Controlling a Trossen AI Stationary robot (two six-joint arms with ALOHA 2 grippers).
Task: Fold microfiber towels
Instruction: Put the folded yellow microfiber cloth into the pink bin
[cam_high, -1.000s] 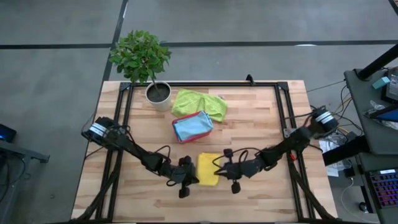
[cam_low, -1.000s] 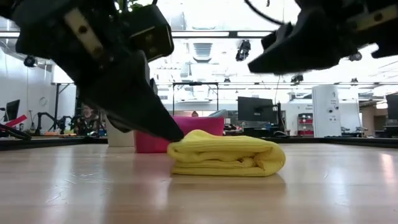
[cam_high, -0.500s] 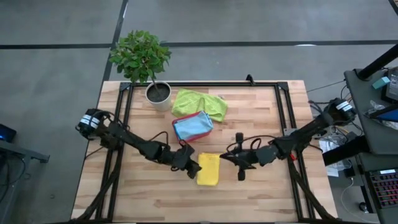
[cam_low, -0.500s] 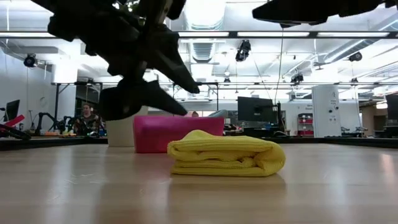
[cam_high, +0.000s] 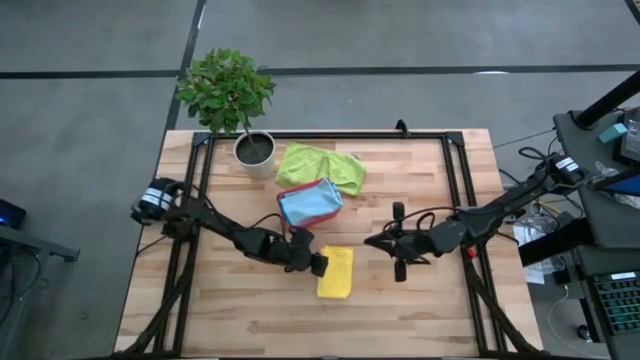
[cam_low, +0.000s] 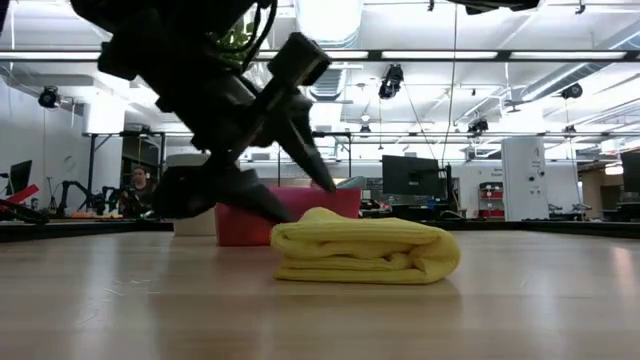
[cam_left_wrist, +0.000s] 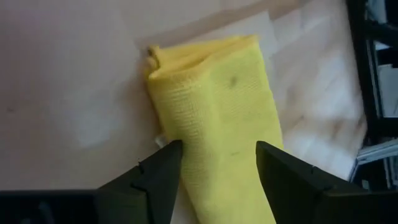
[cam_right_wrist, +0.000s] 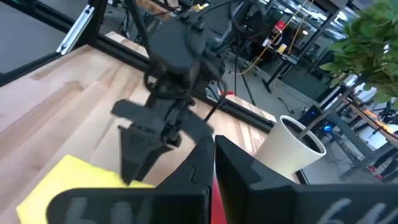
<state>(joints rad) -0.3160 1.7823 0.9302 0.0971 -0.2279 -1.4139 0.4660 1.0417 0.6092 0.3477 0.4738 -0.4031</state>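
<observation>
The folded yellow towel (cam_high: 336, 272) is left flat on the bench (cam_high: 420, 310), straddled by the spread left end effector (cam_left_wrist: 211, 163), seemingly released, while the right end effector (cam_high: 398, 250) is kept closed, well clear.

A robotics lab: monitors (cam_low: 408, 177), equipment racks (cam_low: 524, 176), ceiling striplights (cam_low: 470, 56).
</observation>
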